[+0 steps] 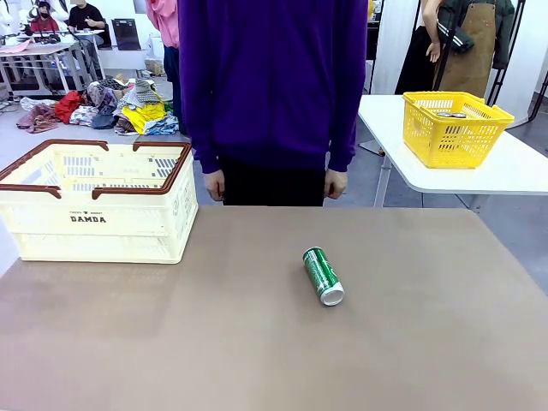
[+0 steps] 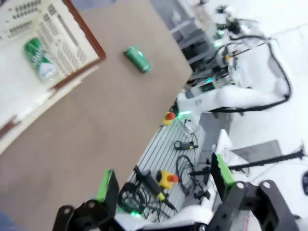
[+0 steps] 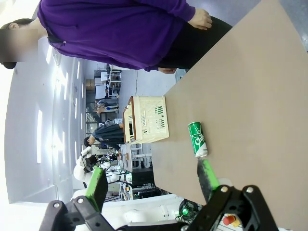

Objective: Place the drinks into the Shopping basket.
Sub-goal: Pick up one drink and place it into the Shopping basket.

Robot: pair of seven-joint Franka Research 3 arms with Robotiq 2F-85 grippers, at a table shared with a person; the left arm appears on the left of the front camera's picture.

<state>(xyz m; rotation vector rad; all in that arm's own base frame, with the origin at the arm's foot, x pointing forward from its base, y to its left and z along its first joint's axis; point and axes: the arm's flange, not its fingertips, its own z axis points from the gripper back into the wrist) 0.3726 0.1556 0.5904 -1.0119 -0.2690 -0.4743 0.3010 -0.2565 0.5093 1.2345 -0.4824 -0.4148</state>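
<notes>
Front view: loose can (image 1: 323, 276) lies on its side in the middle of the desk (image 1: 171, 342), silver end toward the robot, well apart from the basket (image 1: 98, 201) at the far left.
Left wrist view: one's in! The stowed can (image 2: 39, 58), green, lies flat on the basket (image 2: 79, 36) floor. The loose can (image 2: 138, 59) sits out on bare desk beyond the brown rim.
Right wrist view: loose can (image 3: 197, 138) is close ahead of the fingers, with the basket (image 3: 147, 119) farther off along the desk.
Left jaws: spread wide, green pads (image 2: 107, 185) far apart with nothing between them. They are raised above the desk and touch neither can.
Right jaws: wide open and empty, pads (image 3: 97, 185) clear of the desk, facing roughly toward the loose can.
Person: the person (image 1: 270, 86) stands at the far edge with arms down, handing nothing over.
Yellow basket (image 1: 428, 137): on the side table at right, which looks like the wrong basket for this job.
Done: one green can is in the basket, as far as the slotted walls let me see.
Left: the loose can is yet to be gripped, carried across and dropped in.
Progress: roughly halfway by my reckoning, if these two are the whole lot. I cannot tell whether more drinks are coming.
</notes>
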